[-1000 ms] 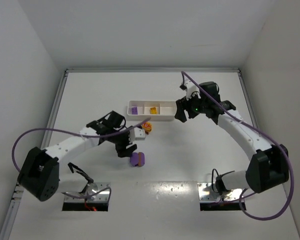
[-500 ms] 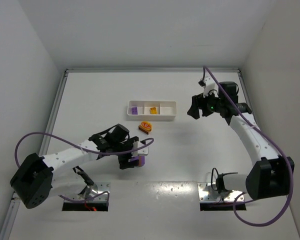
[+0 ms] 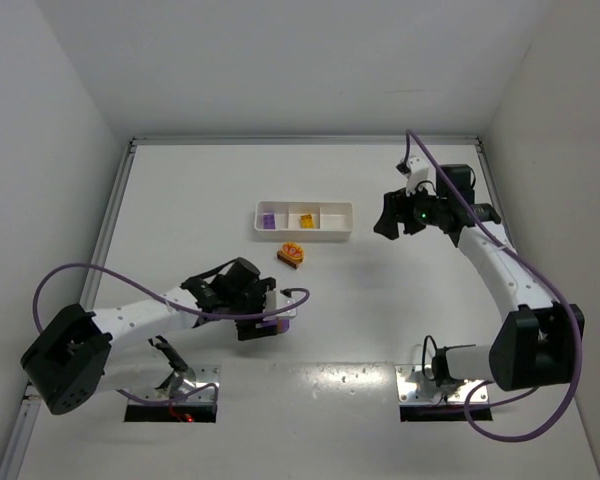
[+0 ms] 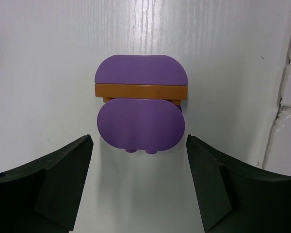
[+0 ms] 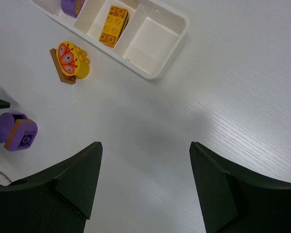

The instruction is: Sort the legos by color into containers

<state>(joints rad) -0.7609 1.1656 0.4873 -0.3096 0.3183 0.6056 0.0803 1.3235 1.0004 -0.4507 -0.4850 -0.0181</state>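
Shifted in the last half second: the left arm has sunk a little closer over the purple stack, so less purple shows from above. The right arm is all but unchanged, well to the right of the tray.

1. Left fingers: dark, spread apart. The near end of the stack lies between their tips, with a strip of bare surface on each side and no contact visible. Their roots are cut off by the lower edge of the wrist view.

2. Stack of two rounded purple plastic bricks with a thin reddish-brown plate between them: lies on the white tabletop, well apart from the tray. From above the wrist covers most of it, and only a purple sliver shows.

3. Long shallow white plastic tray of three square compartments: sits toward the far middle of the tabletop.
   - The left compartment holds a small purple brick.
   - The middle compartment holds a yellow-orange studded brick.
   - In the right wrist view the left compartment and its brick are cut by the top edge.

4. Yellow rounded piece with a butterfly print on a reddish-brown plate: lies just in front of the tray, touching neither the tray nor the stack. It lies on its side.

5. Right fingers: dark, spread wide, above bare tabletop to the right of the tray.

6. Pale chipped strip: at the right edge of the left wrist view. What it is cannot be made out.
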